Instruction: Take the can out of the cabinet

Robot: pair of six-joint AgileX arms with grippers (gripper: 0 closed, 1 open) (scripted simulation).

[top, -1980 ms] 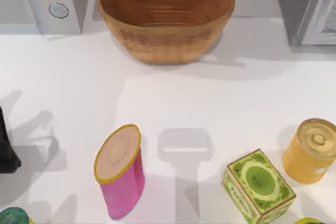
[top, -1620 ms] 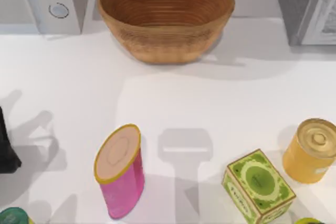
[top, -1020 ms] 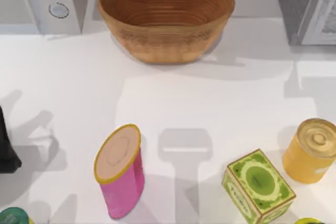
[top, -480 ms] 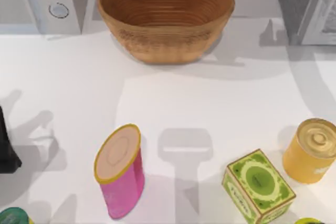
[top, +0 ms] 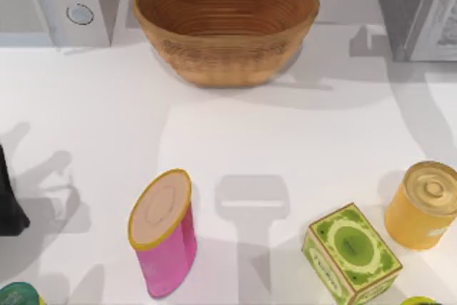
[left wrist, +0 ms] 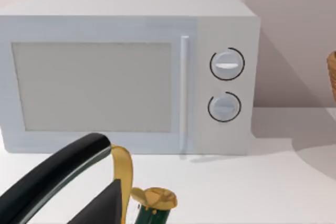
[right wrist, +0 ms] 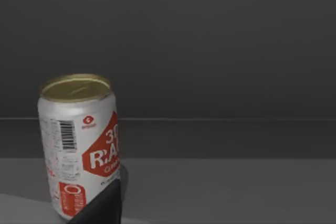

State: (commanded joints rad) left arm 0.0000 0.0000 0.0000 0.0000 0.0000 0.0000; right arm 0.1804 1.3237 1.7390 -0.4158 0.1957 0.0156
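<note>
Inside the dark cabinet (right wrist: 210, 51) the can (right wrist: 79, 145) stands upright, long axis vertical — right end effector (right wrist: 100, 203) just beside it (finger spread: cannot tell) — left arm parked.

Counted: one cabinet (top: 418, 5), one white-and-red can (right wrist: 79, 145), one microwave (top: 61, 1), one wicker basket (top: 225, 19), one pink canister (top: 163, 232), one green box (top: 351, 251), one yellow tin (top: 423, 205).
</note>
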